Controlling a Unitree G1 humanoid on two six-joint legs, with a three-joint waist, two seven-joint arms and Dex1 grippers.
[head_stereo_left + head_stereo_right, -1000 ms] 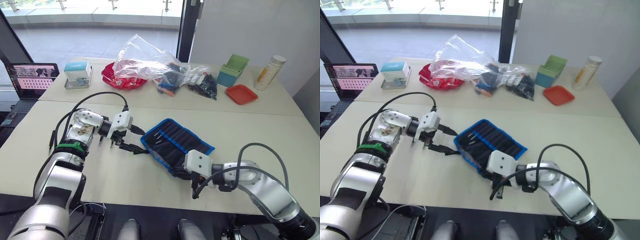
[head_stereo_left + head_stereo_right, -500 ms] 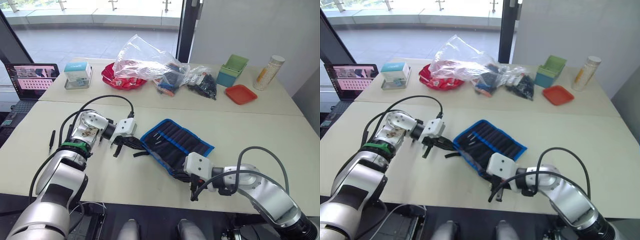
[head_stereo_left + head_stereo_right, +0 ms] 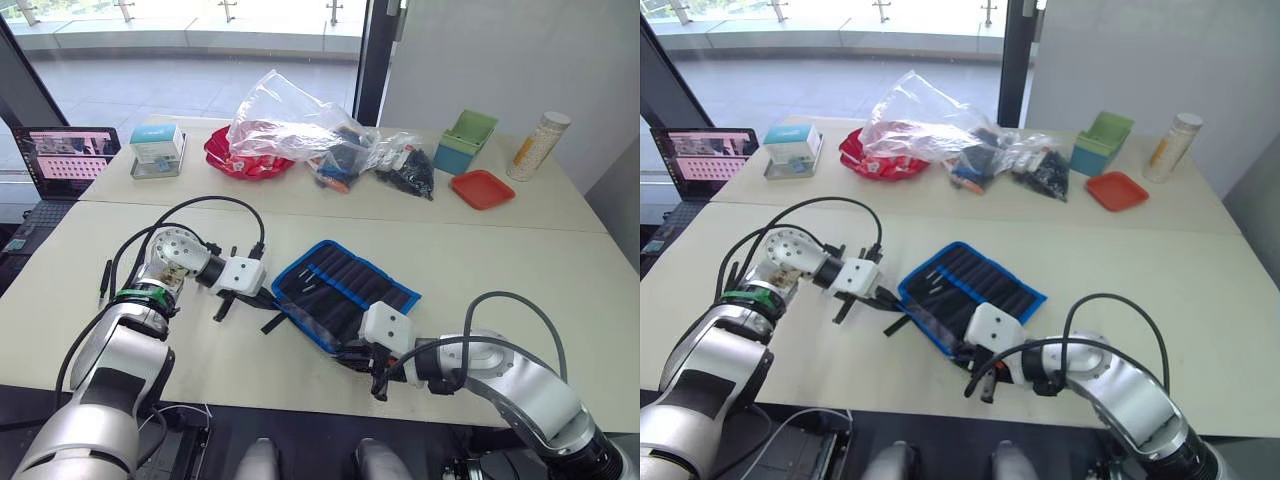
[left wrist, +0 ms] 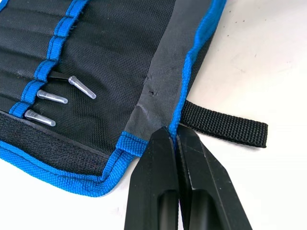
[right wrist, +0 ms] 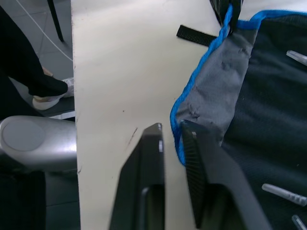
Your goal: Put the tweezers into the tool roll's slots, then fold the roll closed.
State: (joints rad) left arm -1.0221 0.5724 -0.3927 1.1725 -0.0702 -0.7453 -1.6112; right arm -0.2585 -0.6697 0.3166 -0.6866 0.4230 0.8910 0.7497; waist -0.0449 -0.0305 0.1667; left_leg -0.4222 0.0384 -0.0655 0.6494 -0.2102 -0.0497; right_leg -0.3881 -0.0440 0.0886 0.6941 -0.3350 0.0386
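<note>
The tool roll lies open on the pale surface, its inner face up, between the two grippers and slanted across the near half of the surface. Its bright blue edging runs all round, and a thin black strap sticks out flat onto the surface from the end nearest the left gripper. That gripper's fingers are pressed together on the blue-edged corner of the roll, just beside the strap. Across the roll's inner face runs the row of slots, and the silvery tips of three tweezers poke out of neighbouring slots; the rest of each is hidden in the fabric. More tips show in the right wrist view. The right gripper sits at the roll's near edge, its fingers a small way apart with mostly bare surface between them and the roll's blue edging against the inner side of one; I cannot tell whether they grip it. Well apart from the roll, a thin dark tool lies alone near the surface's left edge. On the far side stand a clear plastic bag over a red dish, a green box, a red tray and a tall bottle.
</note>
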